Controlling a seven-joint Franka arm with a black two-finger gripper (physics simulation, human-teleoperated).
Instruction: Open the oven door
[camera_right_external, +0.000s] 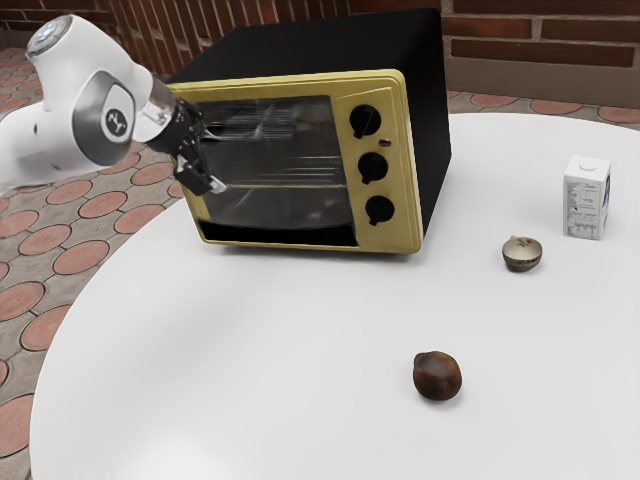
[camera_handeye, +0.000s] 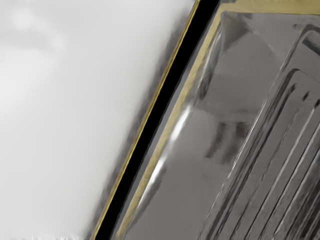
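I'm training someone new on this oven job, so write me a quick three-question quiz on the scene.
1. How many knobs does the oven have?
2. True or false: the white box stands on the table.
3. In the exterior view, which is nearest the gripper?
a) the white box
b) the door's glass
c) the knobs

Key: 1. Three; 2. True; 3. b
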